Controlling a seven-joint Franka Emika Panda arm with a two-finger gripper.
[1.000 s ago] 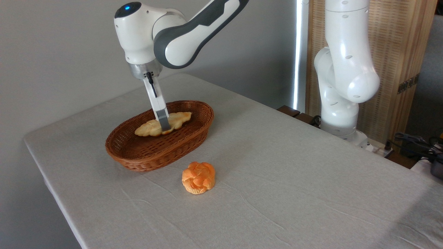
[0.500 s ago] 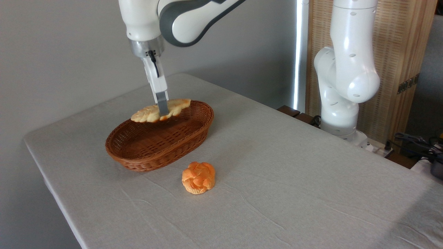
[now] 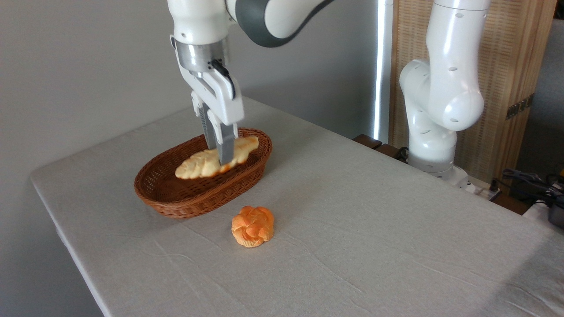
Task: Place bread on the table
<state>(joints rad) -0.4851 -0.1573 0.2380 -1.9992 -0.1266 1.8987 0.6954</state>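
Note:
The bread (image 3: 198, 163), a long braided pale-yellow loaf, hangs in the air over the brown wicker basket (image 3: 185, 200), tilted with its right end higher. My gripper (image 3: 221, 156) is shut on the loaf near its middle, fingers pointing down. The loaf sits above the basket's right half, clear of the basket floor. The table (image 3: 352, 229) with its light grey cloth spreads around and to the right of the basket.
A small round orange bun (image 3: 252, 226) lies on the cloth just in front of the basket. The arm's white base (image 3: 434, 132) stands at the table's far right edge. Cables and a dark object (image 3: 542, 189) lie beyond the right edge.
The loaf was lifted out of the basket. The gripper then turned about its vertical axis and shifted right and toward the camera, carrying the loaf with it.

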